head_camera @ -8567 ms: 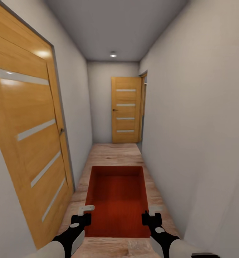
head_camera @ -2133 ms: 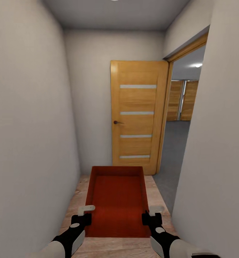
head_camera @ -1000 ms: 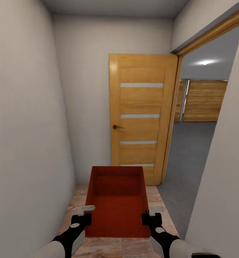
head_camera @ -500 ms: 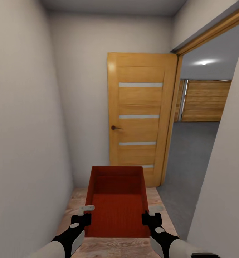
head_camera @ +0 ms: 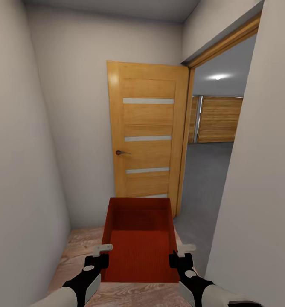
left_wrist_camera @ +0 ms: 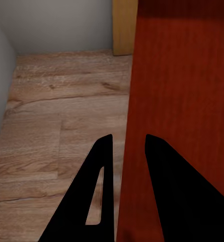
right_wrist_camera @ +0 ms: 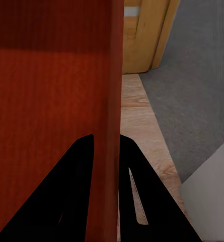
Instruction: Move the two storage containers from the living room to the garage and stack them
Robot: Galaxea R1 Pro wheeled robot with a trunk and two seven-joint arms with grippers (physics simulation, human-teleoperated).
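Observation:
One orange-red storage container (head_camera: pixel 140 238) hangs level in front of me over light wood planks. My left gripper (head_camera: pixel 102 251) is shut on its left wall and my right gripper (head_camera: pixel 181 251) is shut on its right wall. In the left wrist view the left gripper (left_wrist_camera: pixel 128 137) has the thin red wall of the container (left_wrist_camera: pixel 182 101) between its black fingers. The right wrist view shows the right gripper (right_wrist_camera: pixel 106 137) pinching the opposite wall of the container (right_wrist_camera: pixel 51 75). Through a doorway on the right lies the garage with its dark grey floor (head_camera: pixel 202 183). The living room is out of view.
I am at the end of a narrow hallway with pale walls close on both sides. An open wooden door (head_camera: pixel 146 136) stands straight ahead against the end wall. The right wall's corner (head_camera: pixel 253 192) edges the doorway. A wooden slatted panel door (head_camera: pixel 217 119) shows far inside.
The camera has come down the hallway and now turned right, so the door sits further left in the picture. Both grippers keep the same hold on the container.

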